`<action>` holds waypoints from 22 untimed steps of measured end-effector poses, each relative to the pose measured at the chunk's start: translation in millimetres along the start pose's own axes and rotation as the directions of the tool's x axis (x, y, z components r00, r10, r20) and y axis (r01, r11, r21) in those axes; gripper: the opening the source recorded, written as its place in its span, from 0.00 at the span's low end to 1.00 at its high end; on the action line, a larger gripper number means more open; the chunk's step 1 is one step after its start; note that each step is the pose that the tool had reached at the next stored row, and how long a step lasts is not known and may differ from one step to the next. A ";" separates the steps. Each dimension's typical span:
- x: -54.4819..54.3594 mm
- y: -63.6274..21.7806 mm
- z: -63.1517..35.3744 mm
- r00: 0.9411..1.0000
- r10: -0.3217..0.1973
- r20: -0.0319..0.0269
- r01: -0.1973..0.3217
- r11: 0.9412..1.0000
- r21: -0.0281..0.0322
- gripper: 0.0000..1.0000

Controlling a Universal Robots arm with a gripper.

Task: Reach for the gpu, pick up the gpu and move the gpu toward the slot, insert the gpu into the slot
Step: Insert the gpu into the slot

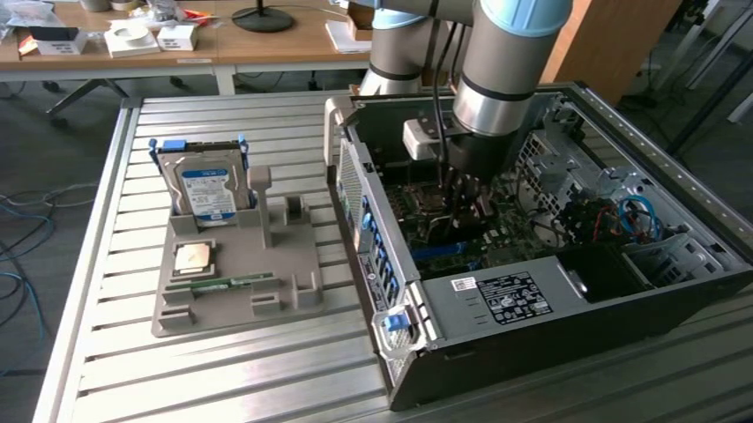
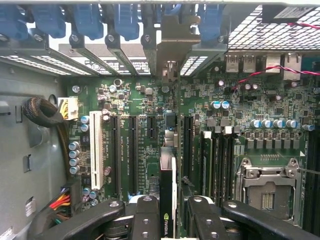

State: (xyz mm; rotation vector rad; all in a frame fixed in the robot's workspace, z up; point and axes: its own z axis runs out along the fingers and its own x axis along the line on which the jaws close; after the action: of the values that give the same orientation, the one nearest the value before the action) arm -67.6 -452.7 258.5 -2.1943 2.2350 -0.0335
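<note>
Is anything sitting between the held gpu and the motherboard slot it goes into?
Nothing visible. The end effector holds the gpu on edge over the motherboard, bracket toward the rear openings. The slot beside it looks empty, though the card hides what lies directly beneath.

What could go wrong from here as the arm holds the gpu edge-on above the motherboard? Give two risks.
1. The gpu, gripped in the gripper, hangs among several parallel connectors; it may miss its slot.
2. Its bracket sits close to the case's rear and could snag.
</note>
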 end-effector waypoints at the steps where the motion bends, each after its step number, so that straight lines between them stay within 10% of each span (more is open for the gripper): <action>1: 0.2 0.0 0.0 1.000 0.000 0.000 0.000 1.000 0.000 0.27; 22: 2.4 -1.0 0.6 1.000 0.000 0.000 0.000 1.000 0.000 0.27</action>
State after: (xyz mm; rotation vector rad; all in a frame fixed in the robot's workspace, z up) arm -66.6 -455.2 258.0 -2.1943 2.2349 -0.0333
